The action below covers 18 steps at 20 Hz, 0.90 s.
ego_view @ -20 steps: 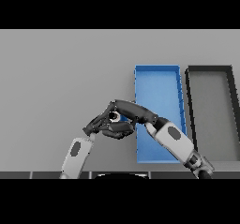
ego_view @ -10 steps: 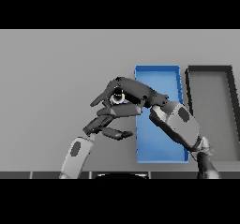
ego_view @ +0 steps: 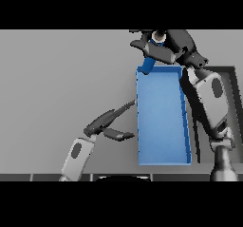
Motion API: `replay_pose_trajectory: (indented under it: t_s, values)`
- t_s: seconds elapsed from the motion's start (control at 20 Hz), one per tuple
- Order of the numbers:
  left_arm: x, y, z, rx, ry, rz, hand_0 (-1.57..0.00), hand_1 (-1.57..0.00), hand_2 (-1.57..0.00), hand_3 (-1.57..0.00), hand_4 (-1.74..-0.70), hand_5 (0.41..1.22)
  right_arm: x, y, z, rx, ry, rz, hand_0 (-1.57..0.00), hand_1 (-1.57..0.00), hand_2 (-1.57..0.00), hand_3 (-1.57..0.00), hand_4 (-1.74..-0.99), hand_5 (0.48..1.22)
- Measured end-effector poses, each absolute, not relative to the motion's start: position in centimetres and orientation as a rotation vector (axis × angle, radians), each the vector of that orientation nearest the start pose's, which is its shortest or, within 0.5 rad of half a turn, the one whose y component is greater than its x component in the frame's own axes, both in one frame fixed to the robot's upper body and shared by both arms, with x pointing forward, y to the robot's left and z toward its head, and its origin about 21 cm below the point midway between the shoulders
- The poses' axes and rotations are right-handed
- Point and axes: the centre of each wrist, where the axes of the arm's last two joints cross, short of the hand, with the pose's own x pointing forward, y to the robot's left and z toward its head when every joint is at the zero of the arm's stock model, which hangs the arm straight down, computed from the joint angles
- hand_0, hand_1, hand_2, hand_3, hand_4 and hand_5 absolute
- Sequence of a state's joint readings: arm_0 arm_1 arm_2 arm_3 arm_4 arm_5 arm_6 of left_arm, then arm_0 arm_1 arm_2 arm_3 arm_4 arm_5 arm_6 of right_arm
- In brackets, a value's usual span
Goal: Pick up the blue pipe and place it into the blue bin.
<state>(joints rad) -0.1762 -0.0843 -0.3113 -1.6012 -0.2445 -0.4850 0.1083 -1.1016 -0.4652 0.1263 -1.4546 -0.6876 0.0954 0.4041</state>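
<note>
— Holding what, upper right of frame?
— Right hand (ego_view: 167,44), fingers curled round short blue plastic pipe (ego_view: 149,60), tilted above far rim of long blue rectangular bin (ego_view: 186,121)
— Left hand (ego_view: 105,122)?
— Lower centre, fingers straight, empty

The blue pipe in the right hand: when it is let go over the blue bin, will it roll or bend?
The blue pipe looks straight and round, so probably stiff, and it may roll once down. The right hand holds it tilted over the far rim of the blue bin, whose walls would likely stop any rolling.
</note>
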Motion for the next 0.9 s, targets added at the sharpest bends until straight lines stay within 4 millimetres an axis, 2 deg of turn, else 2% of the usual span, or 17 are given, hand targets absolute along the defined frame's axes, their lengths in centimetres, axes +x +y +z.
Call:
replay_pose_trajectory:
  t_s: [0.1,0.2,0.3,0.45,0.75,0.9]
  values:
    - [26.6,11.9,5.1,-0.423,-1.575,-0.886,0.0,0.0,0.0,0.0,-0.87,0.413,36.8,-19.3,32.8,0.421,-1.876,0.552,-1.57,-1.57,-1.57,-1.57,-1.741,1.221]
    - [26.6,11.6,4.8,-0.413,-1.555,-0.898,0.0,0.0,0.0,0.0,-0.87,0.418,37.5,-20.7,30.7,0.388,-1.82,0.482,-1.57,-1.57,-1.57,-1.57,-1.741,1.221]
    - [26.6,11.6,4.6,-0.411,-1.549,-0.898,0.0,0.0,0.0,0.0,-0.87,0.419,37.5,-22.5,28.5,0.352,-1.764,0.432,-1.57,-1.57,-1.57,-1.57,-1.741,1.221]
    - [26.3,11.9,4.6,-0.432,-1.559,-0.887,0.0,0.0,0.0,0.0,-0.87,0.422,36.3,-24.2,25.4,0.293,-1.668,0.402,-1.57,-1.57,-1.57,-1.57,-1.741,1.221]
    - [25.7,11.7,4.1,-0.437,-1.551,-0.874,0.0,0.0,0.0,0.0,-0.88,0.427,33.5,-25.9,19.7,0.173,-1.452,0.284,-1.57,-1.57,-1.57,-1.57,-1.741,1.221]
    - [25.8,11.8,4.4,-0.443,-1.552,-0.874,0.0,0.0,0.0,0.0,-0.89,0.422,32.6,-25.8,18.1,0.068,-1.351,0.237,-1.57,-1.57,-1.57,-1.52,-1.741,1.221]
